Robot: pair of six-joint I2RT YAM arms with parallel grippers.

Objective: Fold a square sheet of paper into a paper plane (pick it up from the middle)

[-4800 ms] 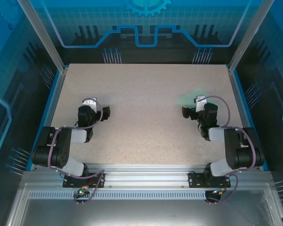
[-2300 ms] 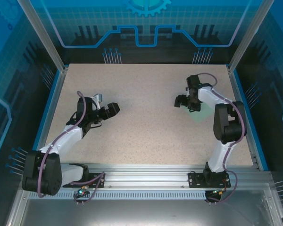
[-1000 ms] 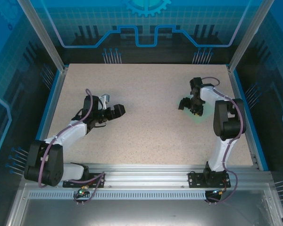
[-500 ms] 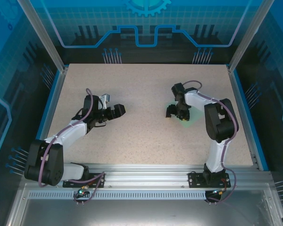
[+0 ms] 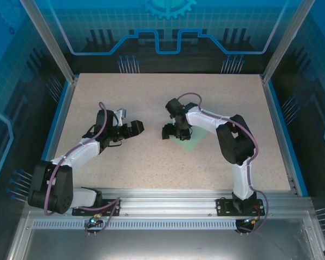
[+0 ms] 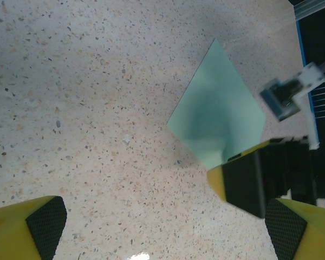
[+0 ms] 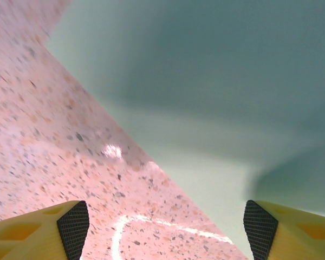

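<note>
**Top external view.**
- Thin, pale mint-green square sheet of paper (image 5: 191,142): flat on the speckled beige table (image 5: 151,97), about mid-table, slightly right of centre.
- Right gripper (image 5: 172,130): at the sheet's left corner, the paper spreading away to its right and toward the arm bases.
- Left gripper (image 5: 134,128): clear of the sheet, further left, pointing toward it.

**Left wrist view.**
- Sheet (image 6: 216,111): seen as a diamond, ahead and right of the left gripper (image 6: 162,235). Being square, it has no long axis.
- Left gripper: jaws spread wide, nothing between them.
- One black-and-yellow finger (image 6: 248,181) of the right gripper: at the sheet's nearest corner, apparently touching it.

**Right wrist view.**
- Sheet (image 7: 216,81): one straight edge runs diagonally, bare table to the left.
- Right gripper (image 7: 168,226): jaws wide and empty, one tip over the paper, the other over the table.

**Judgement.** The right arm is much the nearer. A pick-up from the middle calls for it to shift further over the sheet.
</note>
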